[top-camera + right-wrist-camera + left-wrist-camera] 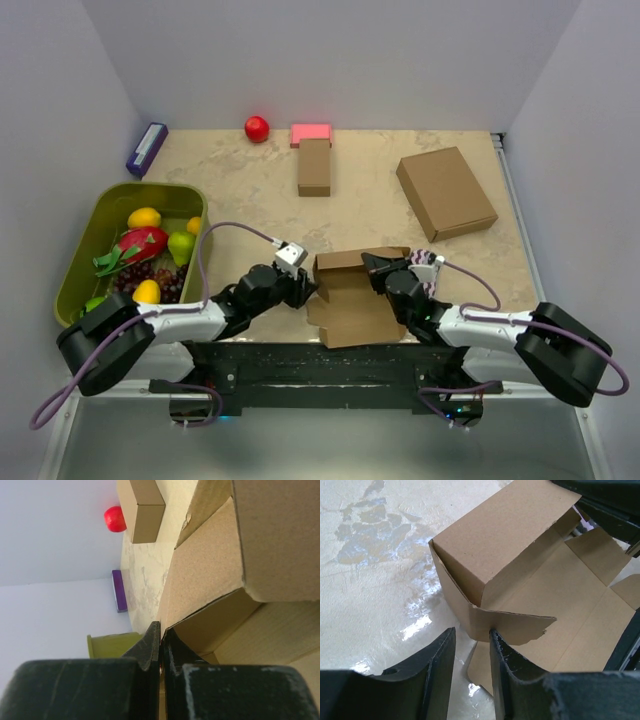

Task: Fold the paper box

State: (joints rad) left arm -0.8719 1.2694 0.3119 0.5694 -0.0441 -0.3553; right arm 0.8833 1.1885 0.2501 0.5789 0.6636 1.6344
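Where your two arms meet at the near edge of the bench (240, 190), the paper box (352, 295) sits half-raised. It is plain brown cardboard, with one panel and a side wall up and the other flaps lying flat. Your left fingers (496, 645) stand apart and empty, just beside its corner flap. Your right fingers (152, 640) are pressed together at a raised wall's edge; you cannot tell whether cardboard is pinched between them. Well apart, toward the far wall, lie a narrow brown box (314, 167), a pink block (311, 133) just behind it, a red ball (257, 128), a purple bar (146, 149) and a larger brown box (446, 192). A green tub (100, 215) of fruit (145, 217) sits to the left.
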